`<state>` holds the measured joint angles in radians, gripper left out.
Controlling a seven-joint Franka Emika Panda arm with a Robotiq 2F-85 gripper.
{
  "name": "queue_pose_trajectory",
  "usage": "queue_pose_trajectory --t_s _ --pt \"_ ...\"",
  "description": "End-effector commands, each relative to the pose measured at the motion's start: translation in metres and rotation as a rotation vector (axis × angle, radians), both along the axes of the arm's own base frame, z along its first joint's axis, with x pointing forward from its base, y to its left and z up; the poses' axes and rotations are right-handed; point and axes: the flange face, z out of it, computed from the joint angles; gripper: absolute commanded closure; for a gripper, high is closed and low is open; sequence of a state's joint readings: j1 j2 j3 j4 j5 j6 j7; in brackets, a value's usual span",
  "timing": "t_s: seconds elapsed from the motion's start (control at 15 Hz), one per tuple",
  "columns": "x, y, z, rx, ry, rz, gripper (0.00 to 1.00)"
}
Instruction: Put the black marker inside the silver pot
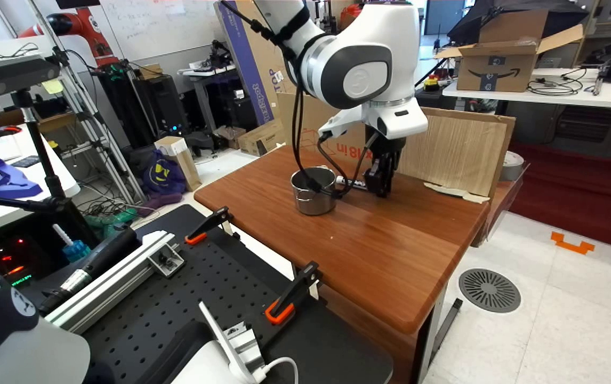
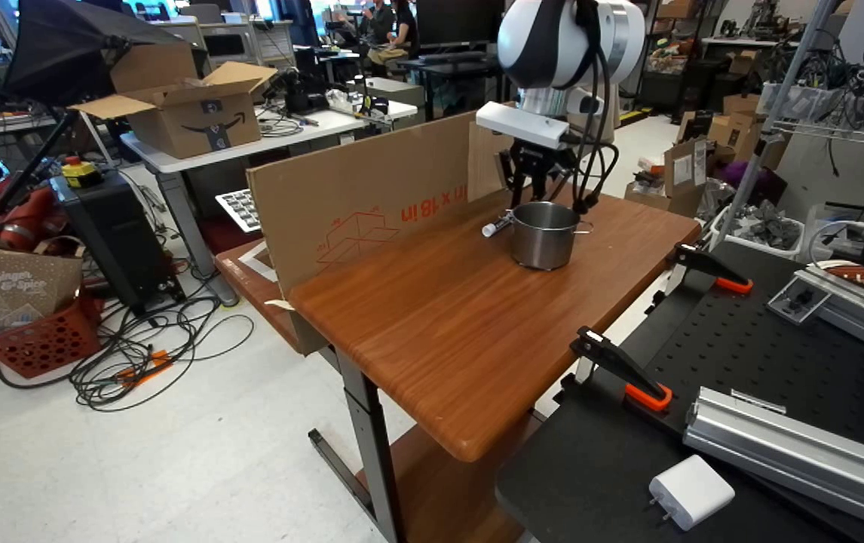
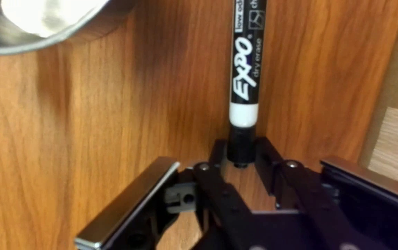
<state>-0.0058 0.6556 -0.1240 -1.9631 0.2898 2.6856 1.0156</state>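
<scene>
The silver pot (image 1: 312, 204) stands upright on the wooden table in both exterior views (image 2: 542, 247). Its rim (image 3: 56, 38) shows at the upper left of the wrist view. The black marker (image 3: 246, 66) has a white band and a black end. My gripper (image 3: 241, 151) has its fingers closing on both sides of that end. In an exterior view the marker (image 1: 358, 184) points from the gripper (image 1: 381, 184) towards the pot. Its white end (image 2: 489, 229) shows beside the pot in an exterior view, where the pot hides the fingertips. I cannot tell whether the marker touches the table.
A cardboard panel (image 1: 444, 152) stands along the table's back edge, and it also shows in an exterior view (image 2: 372, 200). Black cables (image 1: 332, 189) hang from the arm in front of the pot. Clamps (image 1: 295, 290) hold a black perforated board (image 1: 215, 272) near the table.
</scene>
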Motion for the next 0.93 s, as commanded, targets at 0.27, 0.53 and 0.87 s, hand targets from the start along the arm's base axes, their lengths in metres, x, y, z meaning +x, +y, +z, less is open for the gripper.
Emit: queue_pose_trajectory --t_s 0.27,0.53,0.87 --pt "0.011 0.005 0.021 0.0 -0.035 0.037 0.96" --pt "0.014 0.008 0.05 -0.011 -0.089 0.075 0.95" --pt "-0.001 0.007 0.096 -0.074 -0.147 0.165 0.95"
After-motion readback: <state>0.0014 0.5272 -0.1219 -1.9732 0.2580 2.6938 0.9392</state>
